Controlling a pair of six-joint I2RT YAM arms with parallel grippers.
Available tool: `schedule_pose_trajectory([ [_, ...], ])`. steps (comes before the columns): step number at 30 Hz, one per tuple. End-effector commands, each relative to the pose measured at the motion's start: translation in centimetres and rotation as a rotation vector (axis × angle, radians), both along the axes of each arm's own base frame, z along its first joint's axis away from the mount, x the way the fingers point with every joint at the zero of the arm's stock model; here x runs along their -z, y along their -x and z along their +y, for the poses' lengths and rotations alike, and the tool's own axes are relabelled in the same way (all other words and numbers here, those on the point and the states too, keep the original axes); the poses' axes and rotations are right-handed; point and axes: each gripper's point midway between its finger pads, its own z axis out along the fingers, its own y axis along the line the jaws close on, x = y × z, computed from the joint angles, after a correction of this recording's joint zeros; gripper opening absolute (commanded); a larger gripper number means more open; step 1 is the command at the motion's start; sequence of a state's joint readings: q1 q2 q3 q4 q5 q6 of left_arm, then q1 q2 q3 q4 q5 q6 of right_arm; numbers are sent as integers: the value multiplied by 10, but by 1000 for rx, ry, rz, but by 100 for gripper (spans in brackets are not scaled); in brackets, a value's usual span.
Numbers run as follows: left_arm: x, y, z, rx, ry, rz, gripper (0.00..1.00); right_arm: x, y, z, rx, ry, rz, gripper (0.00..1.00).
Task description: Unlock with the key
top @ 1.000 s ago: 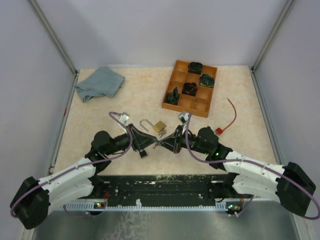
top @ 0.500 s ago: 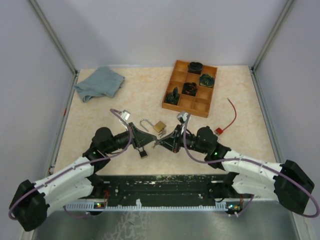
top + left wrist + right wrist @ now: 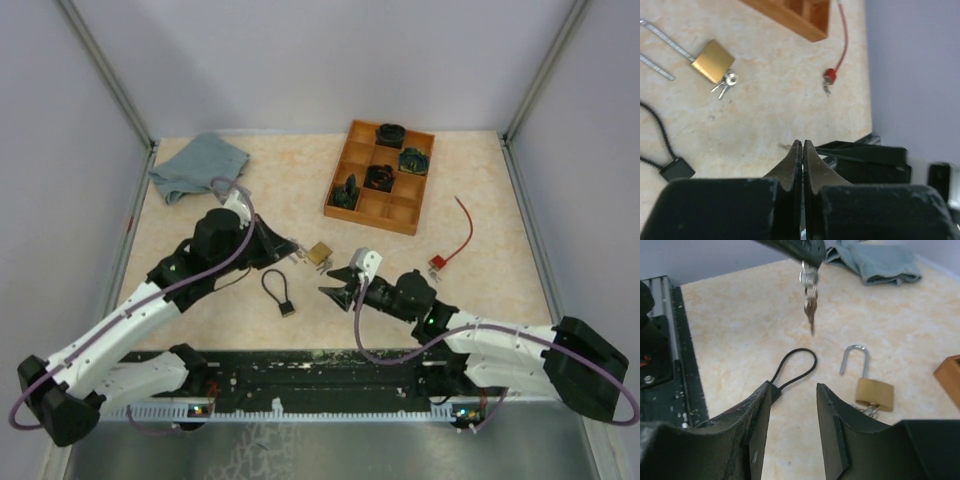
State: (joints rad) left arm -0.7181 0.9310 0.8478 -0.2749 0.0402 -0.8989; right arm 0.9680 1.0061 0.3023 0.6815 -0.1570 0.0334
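Note:
The brass padlock [image 3: 320, 252] lies mid-table with its shackle swung open [image 3: 875, 392] [image 3: 713, 61]; a small bunch of keys [image 3: 725, 85] sits at its base. My left gripper [image 3: 293, 247] [image 3: 802, 142] hangs just left of the padlock, shut on a key [image 3: 810, 310]. That key dangles from its ring under the fingertip in the right wrist view and is hidden in the left wrist view. My right gripper [image 3: 332, 284] [image 3: 793, 386] is open and empty, well above the table in front of the padlock.
A black cord loop with a tag [image 3: 278, 290] [image 3: 797, 365] lies on the table between the arms. A wooden compartment tray [image 3: 345, 165] holding dark parts stands back right. A blue cloth [image 3: 200, 165] lies back left, a red wire [image 3: 455, 240] at the right.
The grippers met in front of the padlock. My left arm has since risen and drawn back left, shut on the key. The right gripper opened. The black loop lies loose.

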Motion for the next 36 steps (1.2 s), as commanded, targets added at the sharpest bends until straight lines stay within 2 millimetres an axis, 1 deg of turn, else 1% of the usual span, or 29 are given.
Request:
schedule_pose_trajectory([
  [1,45,4,26,-140,-204,249,0,-66,-12,-7,71,-136,-332,42],
  [4,51,3,28,-184,-240,314,0,-76,-14,-4,80,-180,-406,43],
  [7,55,3,28,-222,-242,370,0,-79,-15,4,81,-207,-471,43],
  [8,55,3,28,-228,-242,377,0,-76,-16,8,79,-212,-478,43],
  [11,55,2,30,-258,-230,390,0,-80,-13,17,71,-247,-525,43],
  [14,56,3,31,-278,-214,400,0,-76,-9,29,48,-240,-565,43],
  [17,57,3,30,-277,-207,412,0,-70,-9,42,45,-204,-583,43],
  [20,58,4,26,-265,-199,424,0,-64,-14,51,64,-168,-596,42],
  [24,61,7,22,-251,-184,442,0,-57,-18,58,85,-130,-616,39],
  [27,62,7,21,-247,-176,442,0,-48,-20,66,74,-92,-603,35],
  [31,60,6,21,-252,-169,436,0,-35,-20,73,67,-41,-606,33],
  [36,59,7,21,-248,-162,432,0,-21,-21,79,64,15,-603,33],
])
